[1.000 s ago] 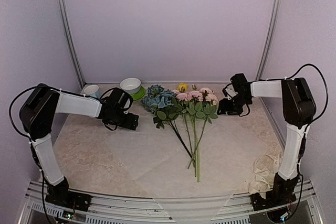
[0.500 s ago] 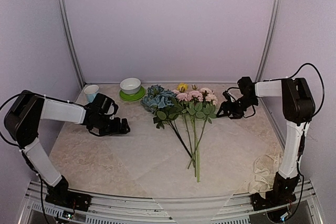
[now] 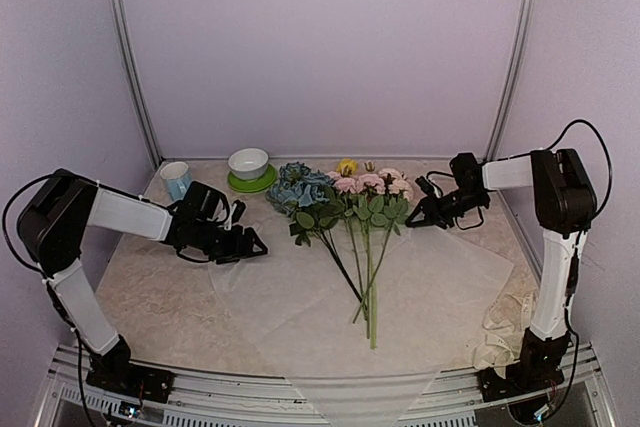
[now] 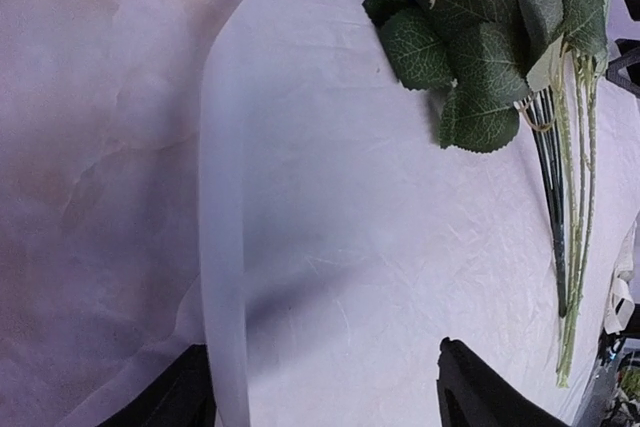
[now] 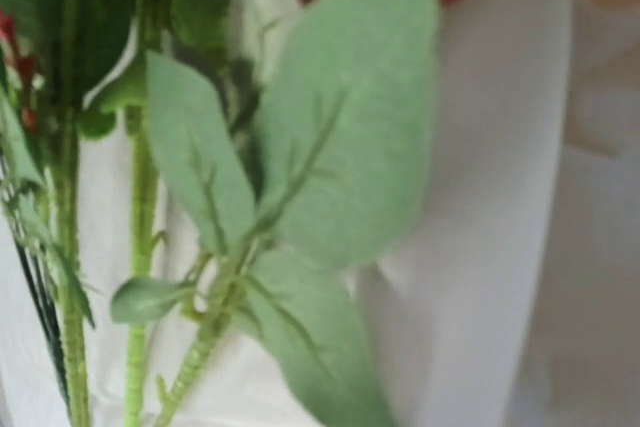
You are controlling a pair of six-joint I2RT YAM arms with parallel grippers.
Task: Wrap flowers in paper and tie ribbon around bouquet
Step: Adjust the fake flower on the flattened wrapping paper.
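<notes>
Since half a second ago both hands have moved in toward the flowers (image 3: 345, 199). Left hand (image 3: 252, 245) is at the left edge of the paper (image 3: 440, 287), fingers (image 4: 190, 392) spread, with the raised paper edge standing between them. Right hand (image 3: 420, 217) is at the leaves on the flowers' right side; it is partly open; whether it is closing cannot be told. Flowers lie on the paper on the table (image 3: 150, 292), heads far, stalks near.

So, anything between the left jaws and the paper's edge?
Nothing visible. The edge of the thin translucent white paper sheet runs between the open jaws of the left gripper; the artificial flowers lie farther along it.
</notes>
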